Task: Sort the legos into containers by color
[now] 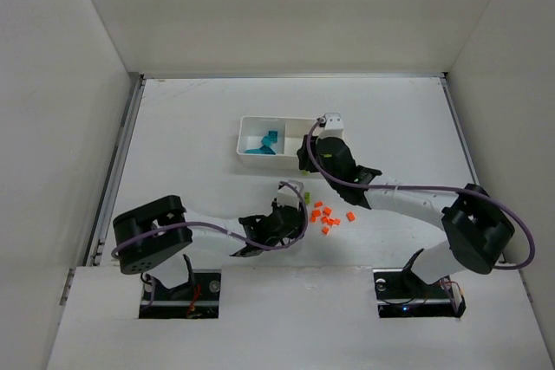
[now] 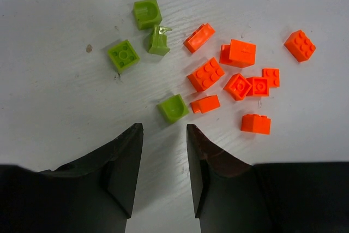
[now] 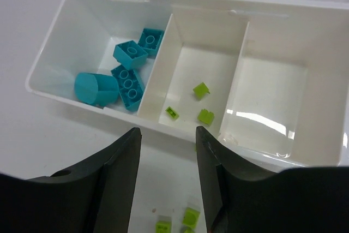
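Tray (image 3: 65, 31): plain glossy white. One section has teal-blue bricks (image 3: 128, 83), incl. the rounded one (image 3: 97, 88), same teal. Next section has lime-green bits (image 3: 201, 90). The worktop (image 2: 54, 96) is white w/ faint grain and one small dark speck (image 2: 89, 48). On it are bright orange bricks (image 2: 206, 73) and lime-green bricks (image 2: 124, 55). My left end effector (image 2: 163, 135) and right end effector (image 3: 166, 135) are both matte black. My cables (image 1: 408, 188) are purple.

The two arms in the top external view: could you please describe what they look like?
Both the left arm and right arm have white links, bulky black joint housings and a purple cable looping alongside. Their jaws are matte black, broad and tapering.
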Available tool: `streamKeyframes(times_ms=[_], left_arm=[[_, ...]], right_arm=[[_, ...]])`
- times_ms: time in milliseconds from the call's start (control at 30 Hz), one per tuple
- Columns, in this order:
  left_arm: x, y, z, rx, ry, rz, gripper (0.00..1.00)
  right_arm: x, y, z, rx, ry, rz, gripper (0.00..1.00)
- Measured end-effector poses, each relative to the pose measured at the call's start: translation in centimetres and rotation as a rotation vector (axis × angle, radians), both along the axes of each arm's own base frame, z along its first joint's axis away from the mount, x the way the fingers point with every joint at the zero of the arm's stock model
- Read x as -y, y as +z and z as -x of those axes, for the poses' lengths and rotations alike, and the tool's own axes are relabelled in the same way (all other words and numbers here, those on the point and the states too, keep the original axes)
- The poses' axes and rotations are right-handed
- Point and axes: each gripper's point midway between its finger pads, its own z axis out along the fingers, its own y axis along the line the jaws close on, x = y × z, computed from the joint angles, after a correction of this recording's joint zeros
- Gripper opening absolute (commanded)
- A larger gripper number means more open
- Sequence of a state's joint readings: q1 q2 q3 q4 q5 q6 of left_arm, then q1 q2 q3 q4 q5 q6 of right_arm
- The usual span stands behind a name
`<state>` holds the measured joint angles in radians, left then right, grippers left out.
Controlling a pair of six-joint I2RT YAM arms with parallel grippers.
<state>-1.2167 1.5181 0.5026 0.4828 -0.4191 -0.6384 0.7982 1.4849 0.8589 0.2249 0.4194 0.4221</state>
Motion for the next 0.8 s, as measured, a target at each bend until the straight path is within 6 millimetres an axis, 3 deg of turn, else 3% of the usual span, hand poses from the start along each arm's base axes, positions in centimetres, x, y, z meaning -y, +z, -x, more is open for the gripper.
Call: streamKeyframes(times_ms=[200, 333, 467, 700, 800], left_arm=[[1.4, -0.1, -0.5, 0.001, -0.001, 0.002, 0.35], [2.1, -0.1, -0.8, 0.005, -0.001, 0.009, 0.28], [2.3, -0.2, -1.0, 0.007, 0.003, 0.006, 0.20], [1.8, 0.0, -0.9, 0.013, -0.002, -0.019, 0.17], [1.2, 1.5, -1.2, 0.035, 0.000, -0.019, 0.17]], right_arm=[[0.6, -1.1, 0.7, -0.015, -0.006, -0.004, 0.50], [1.1, -1.4, 1.2, -0.020, -0.009, -0.006, 0.50], [1.7, -0.8, 1.8, -0.006, -0.011, -0.024, 0.50], [3.3, 1.2, 3.2, 0.039, -0.026, -0.086, 0.51], [4.3, 1.4, 4.2, 0.046, -0.034, -0.114, 0.50]])
